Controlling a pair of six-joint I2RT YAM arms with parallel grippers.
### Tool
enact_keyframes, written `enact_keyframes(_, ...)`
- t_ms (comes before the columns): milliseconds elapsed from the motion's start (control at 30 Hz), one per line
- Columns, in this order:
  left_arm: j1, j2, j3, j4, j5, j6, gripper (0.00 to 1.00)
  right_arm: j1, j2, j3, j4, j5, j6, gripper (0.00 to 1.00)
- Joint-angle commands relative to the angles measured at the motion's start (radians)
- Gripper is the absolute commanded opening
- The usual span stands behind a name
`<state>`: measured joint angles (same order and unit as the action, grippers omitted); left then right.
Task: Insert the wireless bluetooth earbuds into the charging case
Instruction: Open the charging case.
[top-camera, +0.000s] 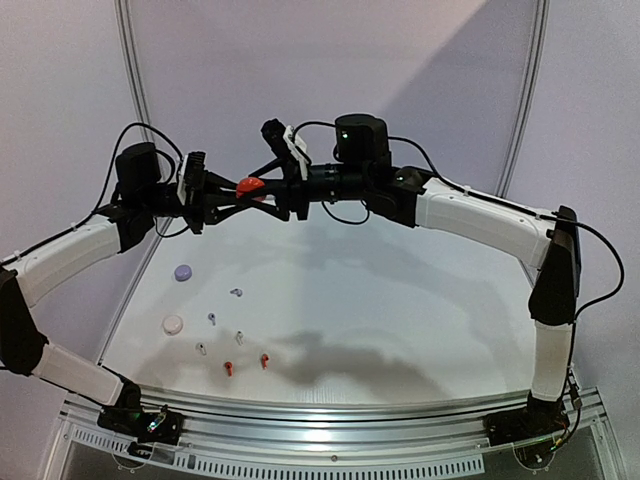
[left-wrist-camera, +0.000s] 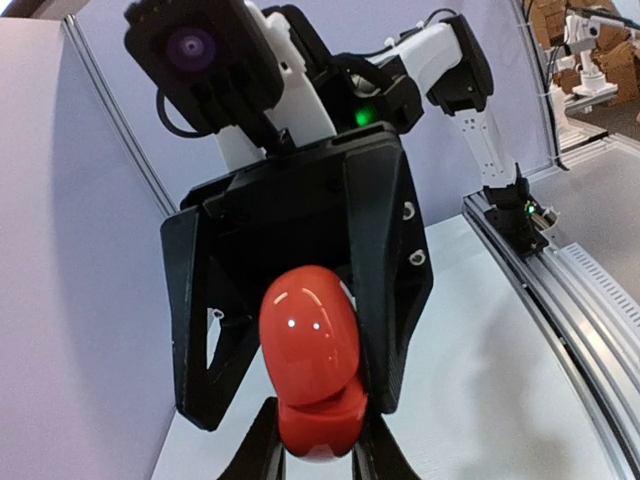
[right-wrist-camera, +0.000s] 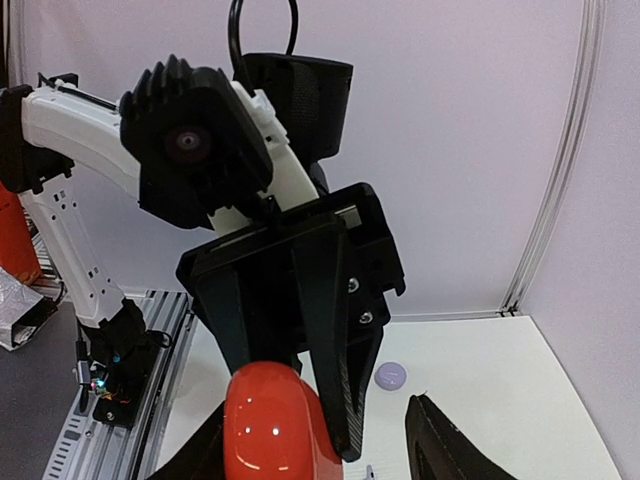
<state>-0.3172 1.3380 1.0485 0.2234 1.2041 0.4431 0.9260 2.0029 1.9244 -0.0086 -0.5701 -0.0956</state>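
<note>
The red charging case (top-camera: 250, 186) hangs high above the table, and my left gripper (top-camera: 238, 196) is shut on its base. In the left wrist view the case (left-wrist-camera: 310, 360) sits between my fingertips (left-wrist-camera: 250, 455) with its lid part tipped up. From the other side my right gripper (top-camera: 268, 190) meets it with its jaws open. The case (right-wrist-camera: 270, 430) lies near the left finger there, well apart from the right finger (right-wrist-camera: 440, 445). On the table lie the earbuds: two lilac (top-camera: 236, 292), two white (top-camera: 201, 348), two red (top-camera: 228, 368).
A lilac round case (top-camera: 183, 271) (right-wrist-camera: 390, 376) and a white round case (top-camera: 173, 324) rest on the table's left side, left of the earbuds. Both arms meet over the far middle of the table. A metal rail (top-camera: 330, 410) runs along the near edge.
</note>
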Motion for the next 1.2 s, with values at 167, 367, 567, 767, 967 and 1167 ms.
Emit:
enact_keyframes(167, -0.037, -0.026, 0.004, -0.167, 0.005, 0.192, 0.00, -0.012, 0.008, 0.059, -0.034, 0.056, -0.014, 0.55)
enact_keyframes(367, -0.041, -0.028, -0.001, -0.254, -0.025, 0.308, 0.00, -0.023, 0.008, 0.059, -0.038, 0.052, 0.019, 0.54)
enact_keyframes(567, -0.041, -0.030, -0.002, -0.271, -0.029, 0.333, 0.00, -0.030, 0.015, 0.051, -0.039, 0.053, 0.030, 0.53)
enact_keyframes(767, -0.040, -0.031, -0.001, -0.262, -0.030, 0.297, 0.00, -0.041, 0.022, 0.048, -0.068, 0.042, 0.031, 0.53)
enact_keyframes(967, -0.029, -0.014, -0.024, -0.115, -0.023, -0.018, 0.00, -0.041, 0.018, 0.049, -0.025, -0.012, 0.052, 0.55)
enact_keyframes(1167, -0.027, -0.012, -0.070, -0.026, -0.023, -0.165, 0.00, -0.041, 0.019, 0.051, 0.044, -0.057, 0.140, 0.61)
